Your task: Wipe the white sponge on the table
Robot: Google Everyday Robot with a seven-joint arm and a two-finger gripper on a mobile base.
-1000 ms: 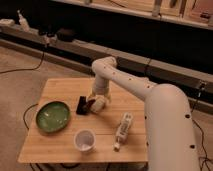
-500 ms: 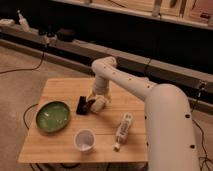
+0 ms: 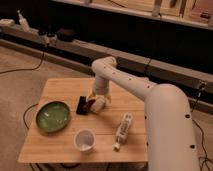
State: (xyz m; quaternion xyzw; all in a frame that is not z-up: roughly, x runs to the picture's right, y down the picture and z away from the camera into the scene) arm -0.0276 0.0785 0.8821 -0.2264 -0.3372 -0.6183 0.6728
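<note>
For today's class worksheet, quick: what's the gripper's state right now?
Gripper: low over the table; open or shut cannot be told.

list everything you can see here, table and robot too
table: 1, light wood, centre of view
plate: 1, green, left side of the table
cup: 1, white, near the front edge
bottle: 1, white, lying on its side, front right
white sponge: 1, off-white, mid-table at the gripper
cables: several, dark, on the floor behind
arm: 1, white, reaching in from the right
gripper: 1, low over the table
</note>
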